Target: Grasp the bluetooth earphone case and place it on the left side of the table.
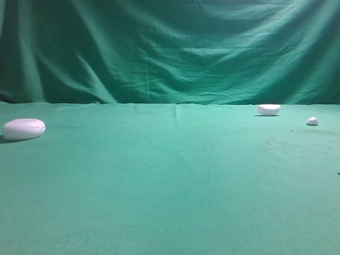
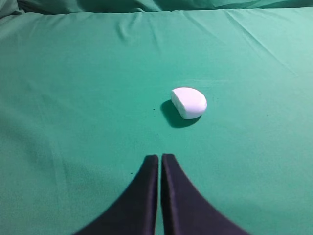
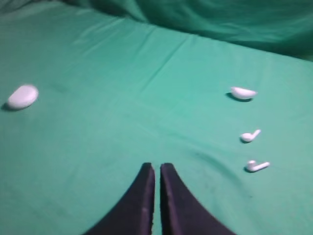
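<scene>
The bluetooth earphone case [image 1: 24,129], a smooth white oval pebble, lies on the green cloth at the far left of the exterior view. It also shows small at the left of the right wrist view [image 3: 23,96]. In the left wrist view a chunky white rounded object [image 2: 189,102] lies ahead and slightly right of my left gripper [image 2: 160,157]. It looks like the case seen end-on. My left gripper is shut and empty, well short of it. My right gripper [image 3: 157,167] is shut and empty over bare cloth. Neither gripper shows in the exterior view.
A smaller white half-oval piece [image 1: 269,109] lies at the back right, also in the right wrist view [image 3: 243,92]. A tiny white bit [image 1: 312,121] lies further right. Two white earbuds [image 3: 250,135] [image 3: 257,166] lie right of my right gripper. A green drape hangs behind the table.
</scene>
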